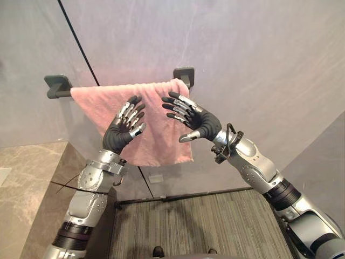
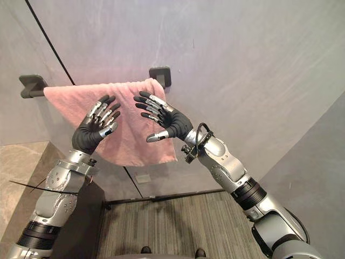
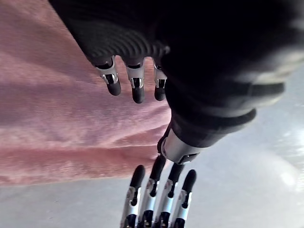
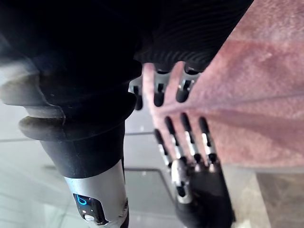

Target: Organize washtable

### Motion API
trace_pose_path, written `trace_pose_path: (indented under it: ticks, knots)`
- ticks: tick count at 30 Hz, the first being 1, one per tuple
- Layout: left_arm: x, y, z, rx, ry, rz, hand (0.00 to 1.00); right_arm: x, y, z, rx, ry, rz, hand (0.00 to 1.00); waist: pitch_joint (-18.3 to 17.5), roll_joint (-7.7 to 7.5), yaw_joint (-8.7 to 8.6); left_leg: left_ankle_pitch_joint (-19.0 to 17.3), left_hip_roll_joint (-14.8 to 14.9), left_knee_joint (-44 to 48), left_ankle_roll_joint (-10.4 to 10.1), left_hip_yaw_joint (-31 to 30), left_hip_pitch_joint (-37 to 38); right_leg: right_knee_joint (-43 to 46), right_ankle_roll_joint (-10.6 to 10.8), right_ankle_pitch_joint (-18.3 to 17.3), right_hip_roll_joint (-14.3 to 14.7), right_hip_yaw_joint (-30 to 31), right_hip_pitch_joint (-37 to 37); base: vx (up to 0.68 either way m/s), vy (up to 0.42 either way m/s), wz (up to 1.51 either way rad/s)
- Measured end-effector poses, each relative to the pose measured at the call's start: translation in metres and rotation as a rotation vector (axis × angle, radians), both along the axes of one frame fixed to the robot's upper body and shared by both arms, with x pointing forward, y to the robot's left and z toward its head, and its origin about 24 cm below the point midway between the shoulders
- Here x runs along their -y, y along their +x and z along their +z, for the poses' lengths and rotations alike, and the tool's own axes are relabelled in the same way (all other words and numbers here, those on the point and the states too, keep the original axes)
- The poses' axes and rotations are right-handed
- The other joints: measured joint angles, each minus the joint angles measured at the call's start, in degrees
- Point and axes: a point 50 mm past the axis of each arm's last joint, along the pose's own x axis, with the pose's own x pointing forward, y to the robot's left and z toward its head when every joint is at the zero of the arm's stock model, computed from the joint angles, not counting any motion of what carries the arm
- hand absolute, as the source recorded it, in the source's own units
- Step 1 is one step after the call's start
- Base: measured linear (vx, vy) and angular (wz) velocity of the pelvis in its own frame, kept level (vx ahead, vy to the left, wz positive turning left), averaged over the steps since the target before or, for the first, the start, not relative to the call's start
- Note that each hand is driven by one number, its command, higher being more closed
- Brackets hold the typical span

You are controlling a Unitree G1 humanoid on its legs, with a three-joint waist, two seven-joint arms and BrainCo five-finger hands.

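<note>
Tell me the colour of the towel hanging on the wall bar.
The towel is plain pink, seen best in the left eye view.

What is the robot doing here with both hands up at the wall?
The robot holds both hands up in front of a pink towel that hangs over a dark bar on the grey wall. The left hand is before the towel's middle, the right hand near its right edge. Both have straight, spread fingers and grip nothing; whether they touch the cloth is unclear.
</note>
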Motion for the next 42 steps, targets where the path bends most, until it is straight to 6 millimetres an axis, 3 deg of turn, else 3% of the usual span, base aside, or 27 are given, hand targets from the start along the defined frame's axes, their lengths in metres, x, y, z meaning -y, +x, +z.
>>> trace_pose_path:
  ticks: [10, 19, 26, 30, 33, 36, 39, 40, 42]
  knots:
    - [-0.017, 0.013, -0.027, -0.16, 0.078, -0.007, 0.0, -0.005, 0.001, -0.019, -0.064, -0.083, 0.013, 0.0, 2.94, -1.56, 0.03, 1.14, 0.09, 0.01, 0.26, 0.53, -5.01, -1.47, -0.19, 2.25, 0.13, 0.62, -4.59, -0.01, 0.001, -0.03]
    - [-0.023, 0.045, 0.005, -0.074, 0.064, 0.092, 0.0, -0.018, 0.012, 0.002, -0.001, -0.049, -0.02, 0.0, 6.07, -1.56, 0.04, 2.59, 0.7, 0.01, -0.05, -1.51, -9.18, -2.22, -0.8, 3.19, 0.81, -1.32, -7.1, -0.02, -0.006, 0.11]
    - [-0.044, 0.051, 0.007, -0.07, 0.006, 0.256, 0.0, 0.001, 0.023, 0.019, 0.039, 0.036, -0.156, 0.0, 6.88, -1.21, 0.04, 3.04, 0.94, 0.01, -0.38, -2.61, -10.14, -2.18, -0.88, 3.18, 1.14, -2.05, -7.65, 0.0, -0.006, 0.05]
    - [-0.05, 0.053, 0.012, -0.056, -0.012, 0.29, 0.0, 0.009, 0.029, 0.016, 0.026, 0.052, -0.231, 0.0, 6.98, -1.06, 0.04, 3.14, 1.01, 0.01, -0.38, -2.75, -10.09, -2.03, -1.02, 3.11, 1.21, -2.1, -7.59, 0.0, 0.001, 0.01]
    - [-0.06, 0.047, 0.01, -0.045, -0.078, 0.339, 0.0, 0.034, 0.031, -0.003, -0.037, 0.087, -0.35, 0.0, 7.1, -0.85, 0.23, 3.15, 0.99, 0.02, -0.39, -3.14, -9.52, -2.01, -1.15, 3.01, 1.21, -2.45, -6.83, 0.0, 0.011, 0.06]
    - [-0.073, 0.032, -0.009, -0.094, -0.107, 0.397, 0.0, 0.067, 0.022, -0.035, -0.15, 0.157, -0.494, 0.0, 7.28, -0.56, 0.18, 3.13, 1.04, 0.03, -0.4, -3.36, -8.9, -2.03, -1.34, 2.81, 1.26, -2.78, -6.02, 0.02, 0.006, 0.06]
    - [-0.091, 0.005, -0.042, -0.189, -0.157, 0.493, 0.0, 0.104, -0.008, -0.088, -0.322, 0.173, -0.65, 0.0, 7.37, -0.39, 0.16, 3.02, 1.13, 0.02, -0.48, -3.42, -7.98, -2.03, -1.44, 2.44, 1.3, -2.91, -5.08, 0.01, 0.004, 0.03]
    - [-0.094, 0.0, -0.048, -0.203, -0.163, 0.514, 0.0, 0.11, -0.015, -0.097, -0.352, 0.176, -0.678, 0.0, 7.37, -0.39, 0.11, 3.0, 1.18, 0.02, -0.51, -3.42, -7.94, -2.03, -1.46, 2.42, 1.33, -2.9, -5.05, 0.0, 0.0, 0.0]
    - [-0.104, -0.023, -0.069, -0.267, -0.191, 0.577, 0.0, 0.132, -0.045, -0.129, -0.456, 0.17, -0.799, 0.0, 7.36, -0.38, -0.02, 2.82, 1.26, 0.03, -0.71, -3.33, -7.61, -2.02, -1.87, 2.01, 1.3, -2.7, -4.85, -0.01, 0.009, -0.05]
